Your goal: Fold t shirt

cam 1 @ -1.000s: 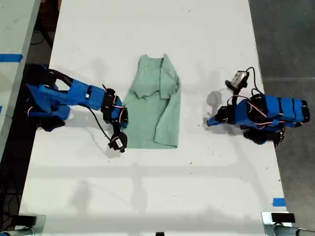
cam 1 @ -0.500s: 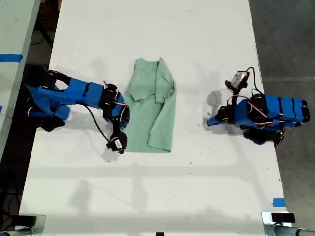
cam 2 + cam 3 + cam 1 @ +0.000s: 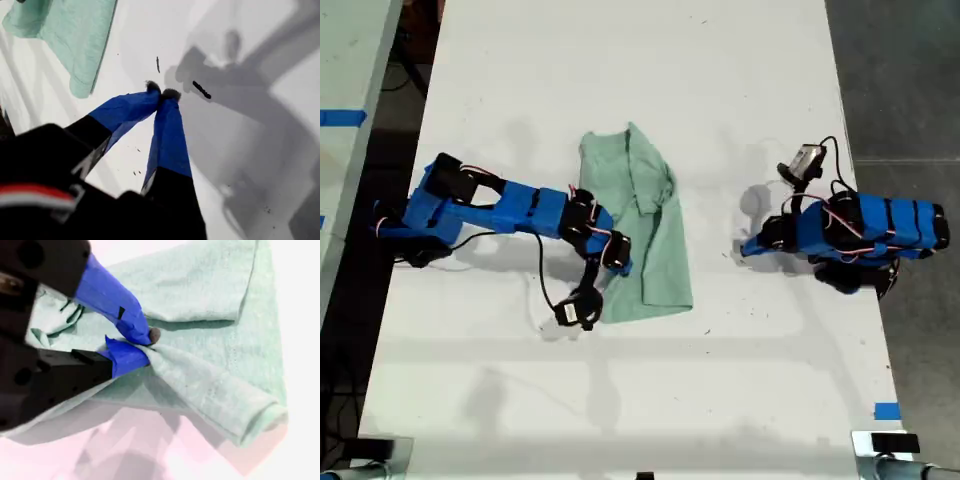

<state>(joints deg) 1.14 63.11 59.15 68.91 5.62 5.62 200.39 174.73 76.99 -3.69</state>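
Cloth is in my second gripper: its blue jaws are pinched on a fold of the shirt, which lies near the middle of the table, narrow and already doubled along its length. In the exterior view that arm reaches in from nine o'clock, with its jaws over the shirt's hem-side edge at about seven o'clock of the cloth. One side looks folded over, and I judge this to be a carry of the gripped layer across or up the shirt. Next, the fold should be lifted just enough to clear the layer beneath, laid flat in line with the rest, and then let go.

My first gripper rests with jaws closed on nothing, tips on the bare table, at three o'clock of the shirt in the exterior view and well apart from it. Blue tape marks the table's edge at five o'clock. Nothing lies in the path; the rolled edge could bunch.
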